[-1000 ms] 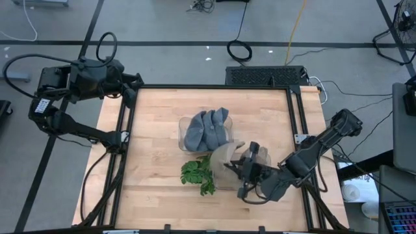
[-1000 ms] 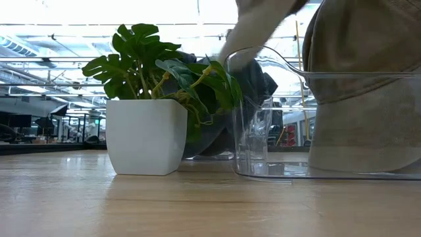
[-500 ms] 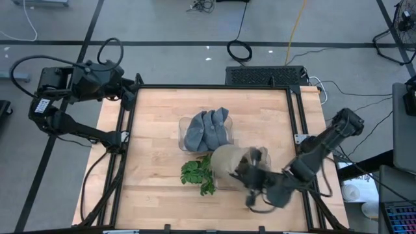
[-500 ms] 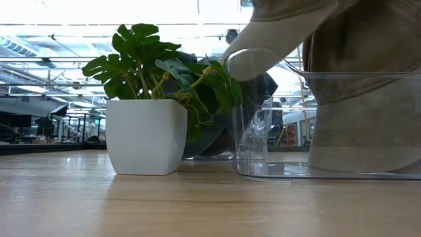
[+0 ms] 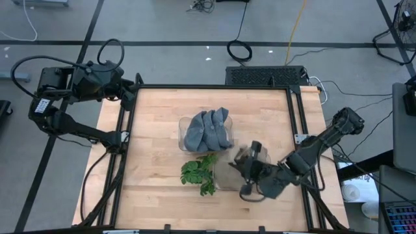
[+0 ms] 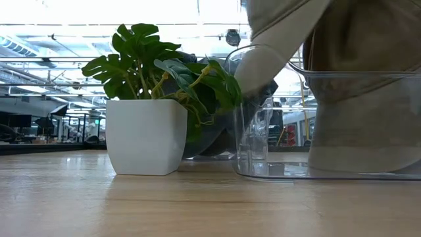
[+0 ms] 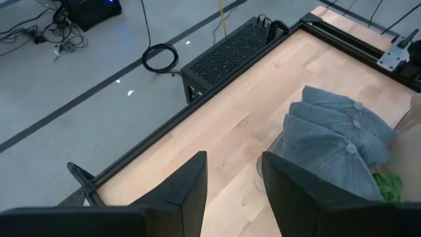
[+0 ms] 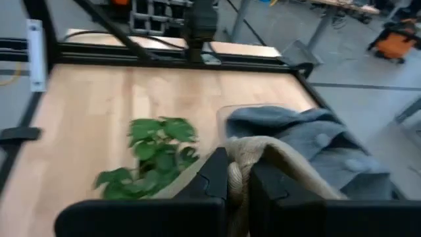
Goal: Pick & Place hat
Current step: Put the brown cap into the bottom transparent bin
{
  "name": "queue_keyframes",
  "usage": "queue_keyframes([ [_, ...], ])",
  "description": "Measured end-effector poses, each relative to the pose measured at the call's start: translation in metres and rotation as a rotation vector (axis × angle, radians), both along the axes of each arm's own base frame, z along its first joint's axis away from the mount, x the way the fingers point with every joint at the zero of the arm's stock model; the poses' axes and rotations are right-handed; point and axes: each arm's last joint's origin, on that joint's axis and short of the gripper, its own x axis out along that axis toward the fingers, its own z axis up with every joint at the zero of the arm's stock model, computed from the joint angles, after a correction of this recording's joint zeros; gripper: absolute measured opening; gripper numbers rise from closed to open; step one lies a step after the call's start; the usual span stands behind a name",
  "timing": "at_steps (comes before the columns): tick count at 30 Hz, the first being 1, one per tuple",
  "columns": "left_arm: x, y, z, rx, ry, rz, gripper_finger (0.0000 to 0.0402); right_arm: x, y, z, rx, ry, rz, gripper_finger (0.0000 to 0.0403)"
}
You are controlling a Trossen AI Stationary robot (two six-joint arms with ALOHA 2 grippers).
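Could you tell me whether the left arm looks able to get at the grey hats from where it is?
Probably yes: the left pincer waits open off the table's corner, the grey hats lie uncovered in their bin, and bare wood lies between.

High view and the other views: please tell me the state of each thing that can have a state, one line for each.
Right gripper: shut on the beige fabric hat, over the near clear bin.
Beige fabric hat: held, partly inside the near clear plastic bin.
Grey caps: stacked in the far clear plastic bin.
Green plant in white square pot: upright on the table.
Left gripper: open, empty, at the table's far left corner.
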Motion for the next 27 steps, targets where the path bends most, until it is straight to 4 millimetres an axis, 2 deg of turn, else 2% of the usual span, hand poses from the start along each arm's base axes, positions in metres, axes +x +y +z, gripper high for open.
queue_keyframes([
  [4, 0.000, 0.000, 0.000, -0.018, -0.016, 0.018, 0.0154, 0.011, -0.017, -0.001, -0.002, 0.037, 0.014, 0.0009],
  [7, 0.000, 0.000, 0.000, -0.026, -0.024, 0.027, 0.0154, 0.016, -0.024, -0.014, 0.026, 0.082, 0.032, 0.0009],
  [15, -0.001, 0.000, -0.001, -0.032, -0.009, 0.032, 0.0154, 0.010, -0.018, -0.054, 0.113, 0.093, 0.033, 0.0009],
  [20, 0.001, 0.000, -0.005, -0.036, 0.008, 0.034, 0.0154, 0.004, -0.023, -0.077, 0.128, 0.136, -0.010, 0.0012],
  [23, 0.002, 0.000, -0.006, -0.039, 0.012, 0.028, 0.0154, 0.004, -0.023, -0.081, 0.143, 0.126, -0.005, 0.0048],
  [27, 0.001, 0.000, -0.006, -0.045, 0.004, 0.021, 0.0154, 0.001, -0.024, -0.073, 0.164, 0.099, 0.002, 0.0128],
])
